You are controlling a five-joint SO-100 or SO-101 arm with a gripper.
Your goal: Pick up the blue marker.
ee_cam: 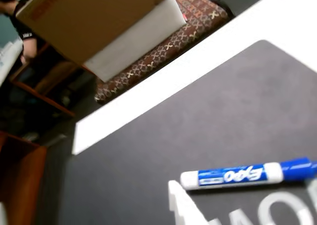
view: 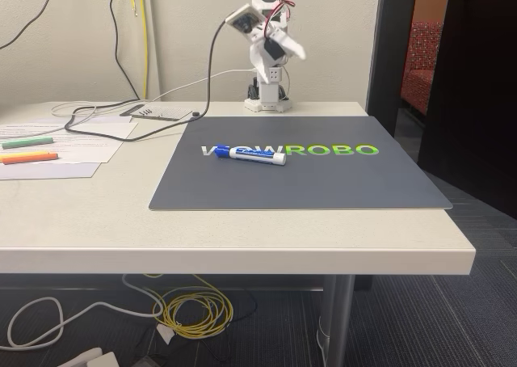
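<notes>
One slim white-barrelled, blue-capped dry-erase marker (view: 250,153) lies flat well below the raised white tool (view: 284,45), whose jaw state I cannot tell; a careless descent might roll it aside.

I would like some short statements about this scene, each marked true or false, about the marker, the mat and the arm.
1. The blue marker lies flat on the dark mat. True.
2. In the fixed view, the marker's blue cap points to the right. False: the cap is at the left end there.
3. The end effector is closed on the marker. False: the arm is raised at the back of the table, well apart from the marker.
4. A green highlighter and an orange highlighter lie on papers to the left of the mat in the fixed view. True.
5. The marker lies across the mat's printed lettering. True.
</notes>
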